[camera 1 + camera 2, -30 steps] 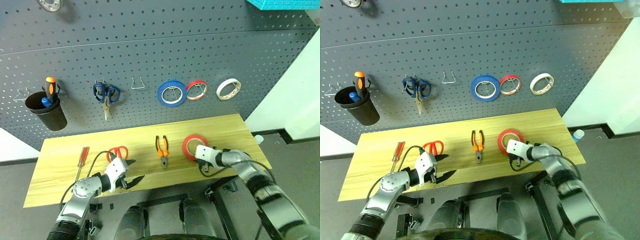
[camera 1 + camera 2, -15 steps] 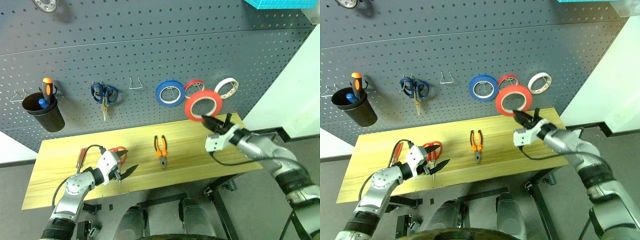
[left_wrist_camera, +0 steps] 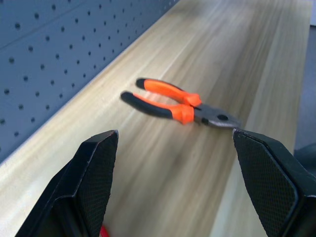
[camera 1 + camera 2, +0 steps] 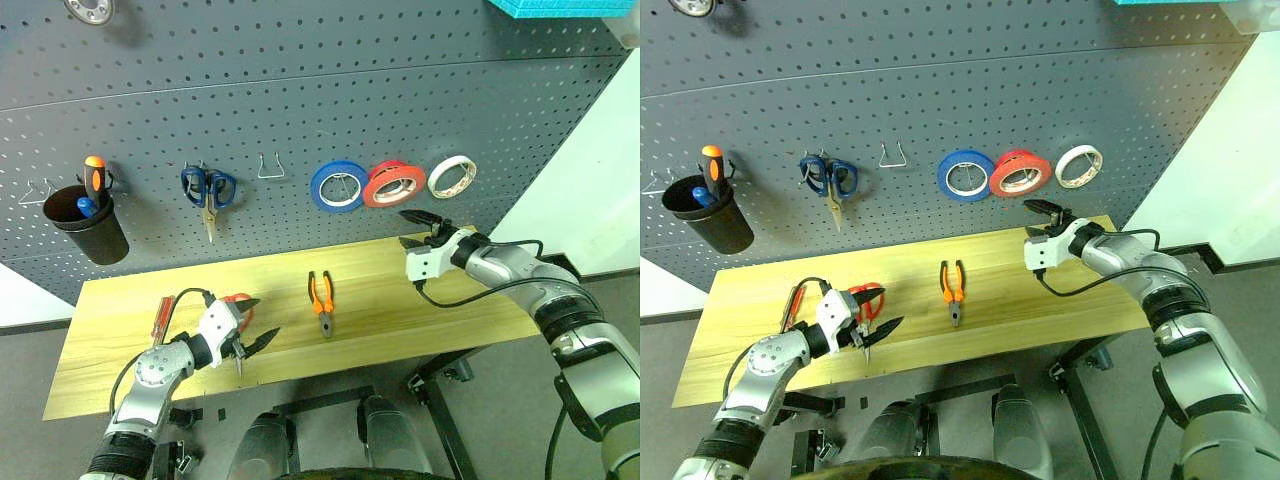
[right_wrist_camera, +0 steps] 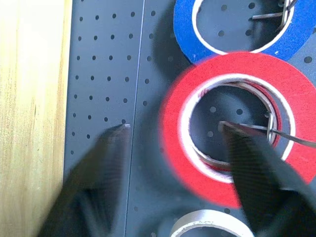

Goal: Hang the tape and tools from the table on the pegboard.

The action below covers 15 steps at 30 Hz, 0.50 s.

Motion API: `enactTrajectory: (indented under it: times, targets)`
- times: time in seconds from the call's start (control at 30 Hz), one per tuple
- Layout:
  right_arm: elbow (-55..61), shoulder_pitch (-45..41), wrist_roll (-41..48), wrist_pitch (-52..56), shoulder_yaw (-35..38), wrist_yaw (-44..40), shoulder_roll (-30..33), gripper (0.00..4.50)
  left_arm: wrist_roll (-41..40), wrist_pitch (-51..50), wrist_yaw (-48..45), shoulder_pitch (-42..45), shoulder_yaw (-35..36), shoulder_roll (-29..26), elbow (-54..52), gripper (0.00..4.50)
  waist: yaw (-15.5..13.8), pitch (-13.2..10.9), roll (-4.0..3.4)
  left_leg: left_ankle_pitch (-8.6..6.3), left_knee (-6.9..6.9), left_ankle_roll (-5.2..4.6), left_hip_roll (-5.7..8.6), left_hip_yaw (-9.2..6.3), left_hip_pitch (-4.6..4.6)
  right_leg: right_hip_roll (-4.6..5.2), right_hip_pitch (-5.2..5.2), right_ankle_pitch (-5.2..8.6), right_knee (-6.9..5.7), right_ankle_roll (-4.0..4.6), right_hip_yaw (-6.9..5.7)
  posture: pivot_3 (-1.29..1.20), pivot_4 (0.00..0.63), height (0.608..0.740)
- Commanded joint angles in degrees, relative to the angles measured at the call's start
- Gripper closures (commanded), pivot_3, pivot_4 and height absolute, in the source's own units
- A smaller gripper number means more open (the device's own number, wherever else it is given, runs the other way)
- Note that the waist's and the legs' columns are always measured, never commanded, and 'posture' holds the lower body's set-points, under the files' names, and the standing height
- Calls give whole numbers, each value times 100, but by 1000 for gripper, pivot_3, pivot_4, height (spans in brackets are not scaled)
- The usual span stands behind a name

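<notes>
The right gripper (image 4: 424, 228) is hanging in the air just below the row of tape rolls with its jaws spread and nothing between them. The wide roll of solid red tape (image 4: 393, 184) is sitting on a wire hook of the dark grey perforated pegboard (image 4: 300, 90), in front of a thinner red-edged roll, with the blue roll (image 4: 341, 186) on one side and a whitish roll (image 4: 452, 176) on the other. So the tape looks done, and the tools are what remain.

The left gripper (image 4: 249, 323) is hovering low over the near part of the long light-wood bench (image 4: 462, 285), jaws parted wide and empty. The red-handled scissors (image 4: 233, 300) are lying just beside and slightly behind those jaws, closest of all. The slim screwdriver with the clear red handle (image 4: 163, 318) is lying further to the robot's left, its shaft running roughly from front to back. The orange-and-black-handled pliers (image 4: 322, 297) are lying toward the bench's middle, handles pointing to the pegboard and nose to the near edge, between the two arms but nearer the left one. In the left wrist view the pliers (image 3: 178, 102) are lying ahead between the fingers (image 3: 94, 168), well apart from them.

I judge the left arm better placed for the next pick, most likely the scissors.
</notes>
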<state>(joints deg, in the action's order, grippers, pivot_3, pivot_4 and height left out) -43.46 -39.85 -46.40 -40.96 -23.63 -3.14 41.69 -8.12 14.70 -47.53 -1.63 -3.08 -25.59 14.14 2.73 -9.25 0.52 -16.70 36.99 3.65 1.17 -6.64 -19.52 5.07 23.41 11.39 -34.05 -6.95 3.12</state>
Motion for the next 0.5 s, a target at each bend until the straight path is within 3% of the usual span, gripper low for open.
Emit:
enactTrajectory:
  times: [0.03,0.2,0.27,0.4,0.5]
  targets:
    - [532,314,417,-494,-166,-601,48,579,-118,-13,99,-68,191,-79,-223,641,-2,0,1,0,0,0,0,0,0,0,0,6,0,-9,0,-12,106,740]
    - [1185,1117,1796,265,-123,-2114,-623,579,-64,-205,253,-30,348,-200,-20,641,2,-5,9,0,-1,0,-2,-3,2,-1,-6,14,2,-22,-1,-27,116,740]
    - [1554,1356,2473,983,-21,-2806,-1017,163,-10,-236,269,-6,364,-274,47,641,48,-8,4,0,1,0,-2,-3,4,-2,-6,13,-3,-21,2,-31,117,740]
    - [2293,1646,3492,3466,186,-3857,-1873,31,-44,-222,257,65,427,-385,174,641,124,-9,6,0,6,0,-3,-5,10,-2,-9,12,-12,-19,2,-42,123,740]
    - [2592,1627,3567,4965,223,-3765,-2478,31,-108,-240,275,132,544,-475,286,641,119,-9,5,0,4,0,-4,-11,10,-5,-3,12,-17,-19,-2,-47,126,740]
